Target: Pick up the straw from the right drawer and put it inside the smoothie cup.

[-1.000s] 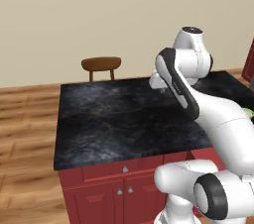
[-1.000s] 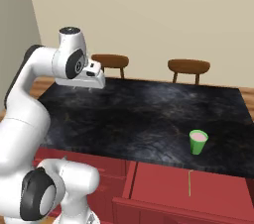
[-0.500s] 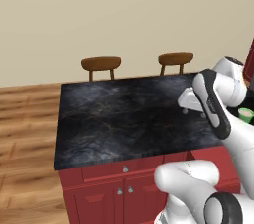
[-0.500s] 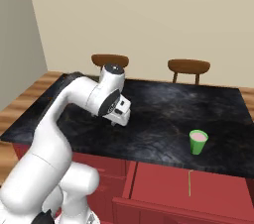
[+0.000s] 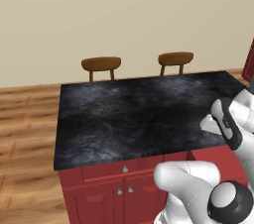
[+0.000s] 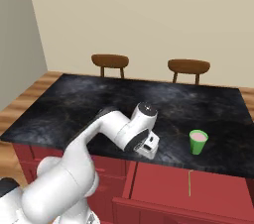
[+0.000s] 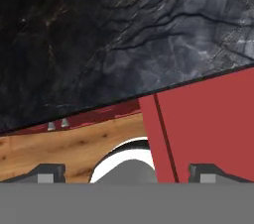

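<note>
Gripper: the white arm's two-finger gripper (image 7: 124, 173) has its small dark finger tips (image 7: 47, 172) standing far apart, jaws wide and nothing between them. In the right base view the gripper (image 6: 149, 144) hangs low at the front edge of the counter, pointing down past it.
Straw: the thin, pale yellow-green straw (image 6: 189, 183) lies lengthwise in the pulled-out red drawer (image 6: 163, 188) on the right side of the island, nearer the drawer's right half, well apart from the gripper.
Smoothie cup: the small bright green tapered cup with a pink top (image 6: 198, 141) stands upright on the black marbled counter (image 6: 89, 104), close to its front edge and right of the gripper (the straw lies just below it in the picture, the cup untouched).
Counter: a dark, veined stone slab (image 5: 134, 114) on a red cabinet base (image 5: 99, 188) with small metal knobs (image 5: 125, 169) on the left-hand drawer and doors.
Hand view: the black stone surface (image 7: 99, 34) is at the top, the red drawer interior (image 7: 208, 124) at the right, and the wooden plank floor (image 7: 64, 148) below the counter edge.
Chairs: two brown wooden chairs, one at the left (image 6: 110, 62) and one at the right (image 6: 188, 66), stand behind the island against the beige wall (image 6: 149, 15).
Floor: light wood planks (image 5: 25, 119) run to the left of the island.
</note>
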